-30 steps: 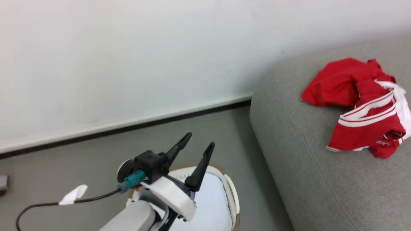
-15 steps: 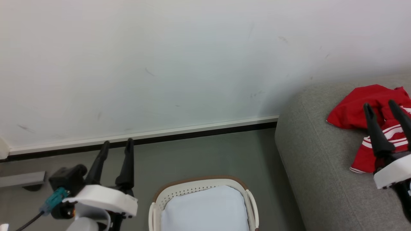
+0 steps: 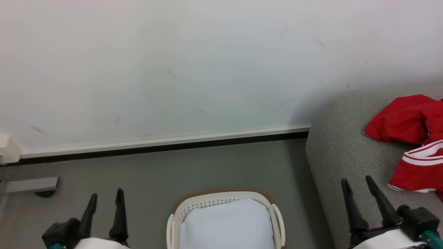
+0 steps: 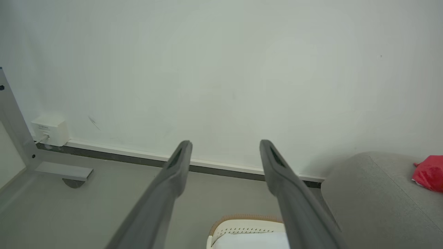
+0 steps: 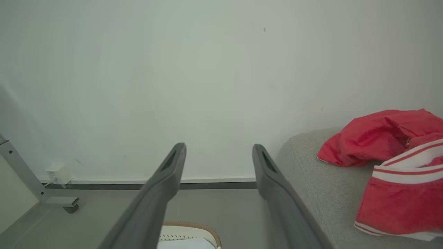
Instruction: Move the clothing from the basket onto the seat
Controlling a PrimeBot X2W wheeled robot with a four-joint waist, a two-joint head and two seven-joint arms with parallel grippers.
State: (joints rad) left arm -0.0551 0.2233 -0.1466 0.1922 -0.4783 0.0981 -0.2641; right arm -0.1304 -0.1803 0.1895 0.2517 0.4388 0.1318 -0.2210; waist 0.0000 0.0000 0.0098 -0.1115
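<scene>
Red clothing [image 3: 413, 143] with white trim lies crumpled on the grey seat [image 3: 346, 148] at the right; it also shows as red clothing [image 5: 387, 162] on the seat [image 5: 311, 180] and as a red patch [image 4: 429, 172]. The cream basket [image 3: 225, 197] with a brown rim stands on the floor at bottom centre, showing only its pale blue-white bottom. My left gripper [image 3: 106, 195] is open at the lower left, over the floor beside the basket. My right gripper [image 3: 357, 180] is open at the lower right, over the seat's front edge, left of the clothing. Both hold nothing.
A white wall with a pale skirting board and dark strip [image 3: 166, 144] runs behind the grey floor. A grey metal frame foot [image 3: 31, 185] and a small white box [image 3: 8, 148] sit by the wall at the left.
The camera has kept shifting between frames. Both grippers have dropped lower in the head view; the right one has drawn back off the clothing to the seat's front edge. Both stay open.
</scene>
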